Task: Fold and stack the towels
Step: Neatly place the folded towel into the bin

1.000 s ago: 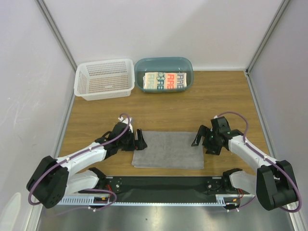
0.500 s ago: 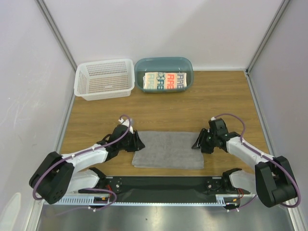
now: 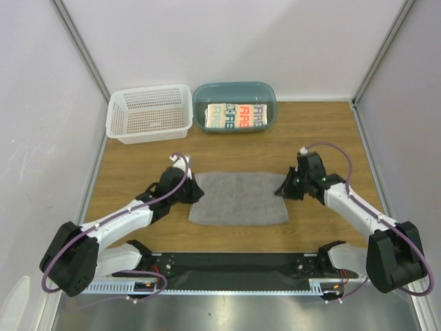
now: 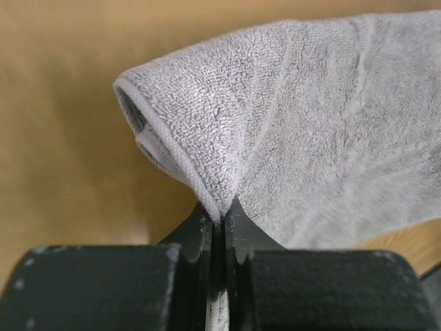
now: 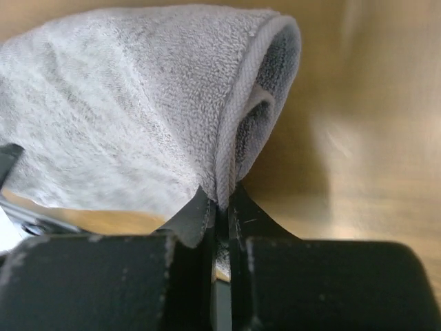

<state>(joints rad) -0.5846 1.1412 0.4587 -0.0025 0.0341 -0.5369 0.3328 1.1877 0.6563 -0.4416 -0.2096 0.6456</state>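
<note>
— What is seen at the upper left of the overhead view?

— A white basket (image 3: 149,112) is set on the wooden table (image 3: 324,138). A teal tub (image 3: 235,91) is placed just beside it on the right, at the upper centre. A folded printed towel (image 3: 237,116) is laid inside the tub.

— And lower down, left of centre?

— The left gripper (image 3: 195,194) is placed at the left edge of the grey towel (image 3: 238,198). That towel is spread flat in the middle of the frame, well apart from the tub. In the left wrist view the jaws are pressed together on a pinch of the cloth, and the hemmed edge is raised into a small curl above them.

— What is found at the towel's right edge?

— The right gripper (image 3: 282,189) is clamped there in the same way. In the right wrist view a fold of grey cloth is nipped between closed jaws, and the hem is curled over beside bare wood.
</note>
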